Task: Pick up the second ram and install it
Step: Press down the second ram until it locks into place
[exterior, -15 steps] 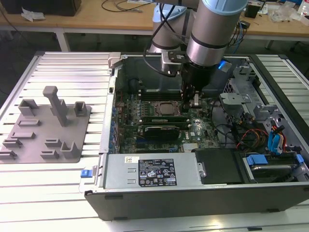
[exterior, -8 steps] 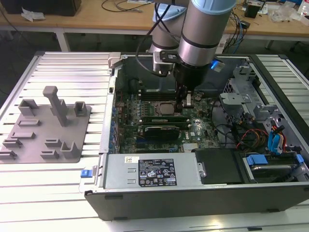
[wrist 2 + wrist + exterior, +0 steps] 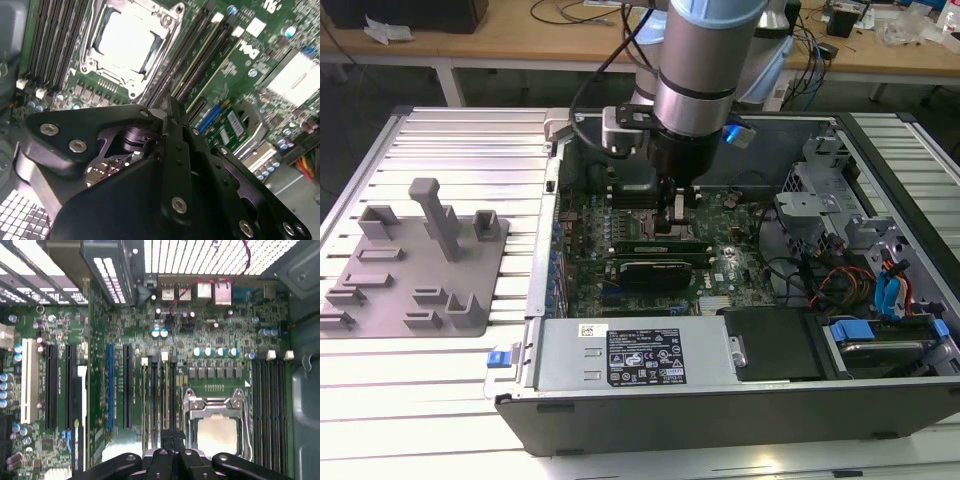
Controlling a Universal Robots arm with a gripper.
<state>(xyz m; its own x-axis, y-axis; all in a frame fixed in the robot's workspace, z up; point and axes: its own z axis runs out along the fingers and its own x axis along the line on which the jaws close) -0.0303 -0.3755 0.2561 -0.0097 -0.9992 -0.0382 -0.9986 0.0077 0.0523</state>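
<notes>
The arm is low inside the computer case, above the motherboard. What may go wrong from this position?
1. The gripper hangs over narrow memory slots lying side by side; a small offset might press into the wrong slot.
2. The open processor socket sits right beside those slots, so a sideways slip could strike it.

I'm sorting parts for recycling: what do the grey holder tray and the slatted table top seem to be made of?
The grey holder tray looks like matte moulded or printed plastic: uniform dull grey, blocky posts, no shine. The table top looks like bare metal, probably aluminium: pale ribbed slats that reflect the light brightly.
</notes>
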